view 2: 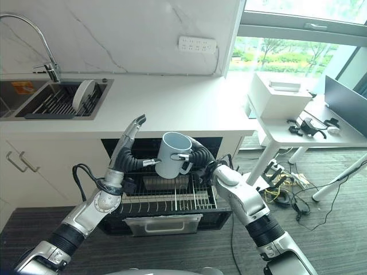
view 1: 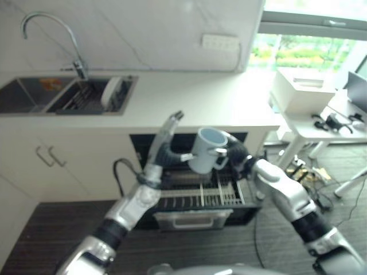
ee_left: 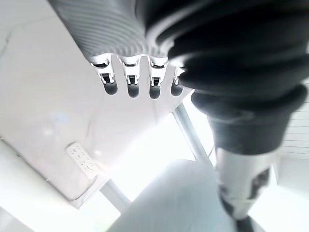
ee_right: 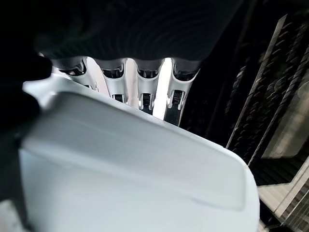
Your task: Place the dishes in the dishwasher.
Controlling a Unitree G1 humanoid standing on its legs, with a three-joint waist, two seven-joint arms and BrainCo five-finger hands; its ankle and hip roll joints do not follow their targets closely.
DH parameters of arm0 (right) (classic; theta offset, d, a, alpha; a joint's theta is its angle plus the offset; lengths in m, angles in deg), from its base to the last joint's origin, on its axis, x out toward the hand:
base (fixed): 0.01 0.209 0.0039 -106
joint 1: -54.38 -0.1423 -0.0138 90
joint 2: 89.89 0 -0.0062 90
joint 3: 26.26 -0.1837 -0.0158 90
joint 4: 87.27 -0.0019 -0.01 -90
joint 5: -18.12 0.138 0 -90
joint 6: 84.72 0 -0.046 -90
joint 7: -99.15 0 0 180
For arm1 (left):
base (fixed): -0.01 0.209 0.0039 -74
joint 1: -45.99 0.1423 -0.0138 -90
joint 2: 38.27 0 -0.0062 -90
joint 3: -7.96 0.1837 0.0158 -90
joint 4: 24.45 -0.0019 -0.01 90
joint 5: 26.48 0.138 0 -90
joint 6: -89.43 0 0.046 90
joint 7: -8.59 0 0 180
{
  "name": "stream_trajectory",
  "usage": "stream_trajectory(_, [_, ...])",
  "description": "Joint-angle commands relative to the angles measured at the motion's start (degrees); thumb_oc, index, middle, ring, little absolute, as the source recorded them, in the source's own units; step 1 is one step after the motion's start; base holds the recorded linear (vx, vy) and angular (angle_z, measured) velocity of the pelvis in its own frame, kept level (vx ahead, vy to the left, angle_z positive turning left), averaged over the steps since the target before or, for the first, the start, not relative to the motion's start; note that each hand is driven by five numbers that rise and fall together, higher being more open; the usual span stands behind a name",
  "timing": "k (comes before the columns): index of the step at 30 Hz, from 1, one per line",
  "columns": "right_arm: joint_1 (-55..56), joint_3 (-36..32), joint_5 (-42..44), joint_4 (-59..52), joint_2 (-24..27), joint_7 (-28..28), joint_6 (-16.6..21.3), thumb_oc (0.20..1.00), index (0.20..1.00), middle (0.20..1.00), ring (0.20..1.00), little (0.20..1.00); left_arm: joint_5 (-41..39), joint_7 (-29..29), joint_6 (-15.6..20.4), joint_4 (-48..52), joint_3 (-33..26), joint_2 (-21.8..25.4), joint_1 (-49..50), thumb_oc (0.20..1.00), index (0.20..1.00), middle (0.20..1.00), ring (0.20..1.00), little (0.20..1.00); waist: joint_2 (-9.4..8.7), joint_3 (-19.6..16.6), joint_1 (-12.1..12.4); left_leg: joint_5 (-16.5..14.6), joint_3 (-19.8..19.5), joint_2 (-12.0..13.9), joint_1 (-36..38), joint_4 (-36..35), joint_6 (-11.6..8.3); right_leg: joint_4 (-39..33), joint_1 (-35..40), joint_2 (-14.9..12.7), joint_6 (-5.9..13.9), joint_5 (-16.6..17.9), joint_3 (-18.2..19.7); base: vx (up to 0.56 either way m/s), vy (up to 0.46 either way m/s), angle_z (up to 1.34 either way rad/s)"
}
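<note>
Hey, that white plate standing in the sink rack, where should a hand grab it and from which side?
Probably the plate's top rim, coming straight down from above. It stands on edge in the sink rack, so its upper edge is free, while its lower edge sits between the rack's wires and sink walls close in around it. A thumb-and-finger pinch across the thin rim seems to suit that pose.

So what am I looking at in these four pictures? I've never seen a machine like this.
It is a humanoid robot in a kitchen. The two wide pictures come from cameras in its head, looking down; the two close ones sit on its wrists. Its right hand holds a pale blue mug, fingers curled round it, above the pulled-out dishwasher rack. Its left hand is beside the mug, fingers straight, thumb towards it. On the white counter is a sink with a plate standing in a drying rack. A side table stands by the window.
</note>
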Motion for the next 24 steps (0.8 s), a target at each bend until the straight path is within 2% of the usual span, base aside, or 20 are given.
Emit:
stream_trajectory(1, [-2.3, -4.3, -3.6, -3.3, 0.6, -0.3, 5.5, 0.200, 0.200, 0.200, 0.200, 0.200, -6.8, 1.6, 1.6, 4.8, -3.6, 1.7, -1.4, 1.000, 1.000, 1.000, 1.000, 1.000, -0.26, 1.2, 0.0, -10.0, 1.4, 1.1, 1.6, 6.5, 0.41, -1.8, 1.1, -1.4, 3.01, 0.2, 0.9, 0.00, 0.000, 0.00])
stream_trajectory(3, [2.6, -5.9, -7.1, 1.1, 2.6, -1.2, 6.6, 0.200, 0.200, 0.200, 0.200, 0.200, -12.9, 6.8, 1.1, 8.1, -7.4, 2.7, 2.0, 1.000, 1.000, 1.000, 1.000, 1.000, -0.05, 1.9, 0.1, -9.9, 1.2, 1.2, 1.6, 6.5, 0.39, -1.8, 1.1, -1.6, 3.20, 0.3, 0.8, 0.05, -0.021, 0.02])
stream_trajectory(7, [4.4, -7.0, -8.5, 5.2, 2.6, -0.1, 7.1, 0.200, 0.200, 0.200, 0.200, 0.200, -17.1, 7.9, 0.6, 9.5, -10.4, 3.1, 3.8, 1.000, 1.000, 1.000, 1.000, 1.000, 0.01, 2.6, 0.2, -9.6, 1.0, 1.4, 1.5, 6.5, 0.30, -1.8, 1.0, -1.8, 3.28, 0.5, 0.5, 0.04, -0.046, 0.06])
stream_trajectory(11, [3.2, -7.7, -9.8, 12.1, 2.0, 3.3, 9.6, 0.200, 0.200, 0.200, 0.200, 0.200, -24.3, 10.1, -1.6, 11.5, -12.5, 2.6, 4.6, 1.000, 1.000, 1.000, 1.000, 1.000, 0.03, 4.5, 1.3, -9.0, -0.1, 1.7, 0.3, 6.5, 0.01, -1.8, 0.1, -1.7, 3.36, 0.9, 0.1, 0.01, -0.094, 0.04])
stream_trajectory(13, [1.6, -7.6, -9.7, 14.1, 2.0, 4.8, 10.4, 0.200, 0.200, 0.200, 0.200, 0.200, -27.1, 12.0, -2.5, 11.5, -12.2, 2.5, 3.9, 1.000, 1.000, 1.000, 1.000, 1.000, 0.04, 5.4, 1.8, -8.6, -0.6, 1.8, -0.9, 6.5, -0.11, -1.8, -0.8, -1.7, 3.42, 1.1, 0.1, -0.20, -0.116, 0.11])
stream_trajectory(14, [-3.7, -7.0, -8.5, 17.1, 2.8, 7.9, 11.0, 0.200, 0.200, 0.200, 0.200, 0.200, -32.5, 13.2, -5.3, 11.1, -10.4, 2.2, 0.8, 1.000, 1.000, 1.000, 1.000, 1.000, 0.28, 7.8, 2.3, -7.5, -1.8, 2.1, -3.9, 6.5, -0.34, -1.8, -3.4, -1.6, 3.54, 1.9, 0.3, -0.42, -0.125, 0.12])
stream_trajectory(18, [-14.8, -5.6, -6.2, 21.5, 6.1, 11.7, 12.4, 0.200, 0.200, 0.200, 0.200, 0.200, -38.9, 17.0, -9.5, 9.4, -6.6, 2.3, -6.2, 1.000, 1.000, 1.000, 1.000, 1.000, 1.49, 13.1, 2.6, -5.4, -3.4, 1.7, -8.9, 6.5, -0.53, -1.8, -7.5, -1.6, 3.33, 3.3, 0.6, -0.37, -0.023, 0.13])
stream_trajectory(20, [-19.6, -4.9, -5.8, 24.5, 8.9, 12.0, 13.1, 0.200, 0.200, 0.200, 0.200, 0.200, -43.3, 20.3, -11.7, 8.5, -4.5, 2.2, -8.5, 1.000, 1.000, 1.000, 1.000, 1.000, 2.56, 15.7, 2.7, -4.4, -4.1, 1.1, -11.0, 6.5, -0.64, -1.8, -9.2, -1.8, 3.01, 3.8, 0.6, -0.33, 0.097, 0.06])
stream_trajectory(24, [-23.1, -3.7, -5.3, 28.2, 12.3, 11.0, 13.1, 0.200, 0.200, 0.200, 0.200, 0.200, -47.1, 24.2, -15.0, 8.1, -2.1, 2.6, -8.9, 1.000, 1.000, 1.000, 1.000, 1.000, 3.81, 17.4, 2.6, -3.8, -4.5, 0.2, -12.2, 6.5, -0.86, -1.8, -10.1, -2.1, 2.51, 3.7, 0.4, -0.15, 0.110, 0.08])
